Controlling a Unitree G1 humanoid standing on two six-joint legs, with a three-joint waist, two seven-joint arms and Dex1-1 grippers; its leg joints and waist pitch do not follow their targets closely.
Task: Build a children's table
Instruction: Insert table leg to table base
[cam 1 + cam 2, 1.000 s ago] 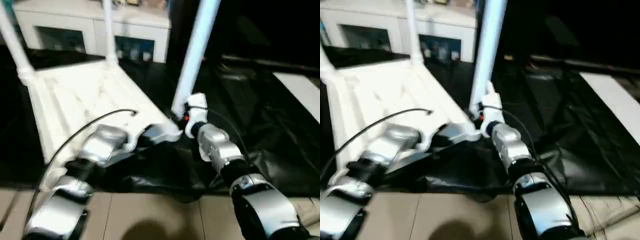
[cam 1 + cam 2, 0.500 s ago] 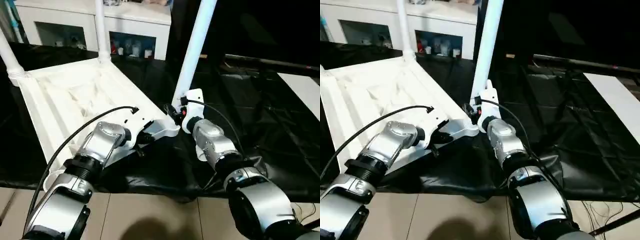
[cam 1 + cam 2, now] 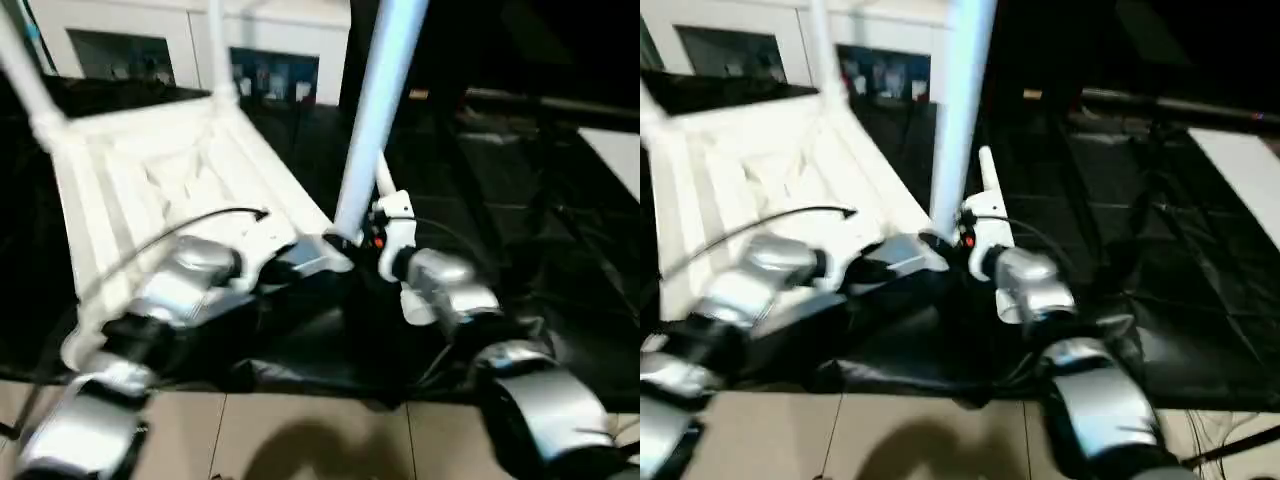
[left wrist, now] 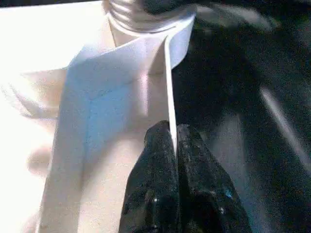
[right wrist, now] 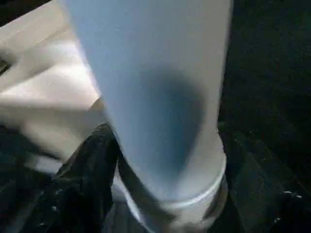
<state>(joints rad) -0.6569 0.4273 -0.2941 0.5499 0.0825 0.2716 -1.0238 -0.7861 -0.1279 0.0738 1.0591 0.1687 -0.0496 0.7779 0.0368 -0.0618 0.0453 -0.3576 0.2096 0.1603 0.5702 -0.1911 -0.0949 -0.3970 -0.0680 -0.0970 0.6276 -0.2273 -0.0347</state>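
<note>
While both grippers keep their holds as before, your table top (image 3: pixel 150 180) lies underside-up on the black sheet (image 3: pixel 560 250).
The left gripper (image 4: pixel 173 141) pinches the top's thin edge; the right gripper (image 5: pixel 160 194) clasps the near leg (image 3: pixel 375 110) at its corner socket, with open sheet to your right.

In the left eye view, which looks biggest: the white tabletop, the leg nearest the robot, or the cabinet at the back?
1. Tabletop, by far the largest.
2. Cabinet, second as seen, but it is farther away and partly cut off, so its true rank is unsure.
3. Near leg, smallest as seen, long, running out of the picture's top.
</note>
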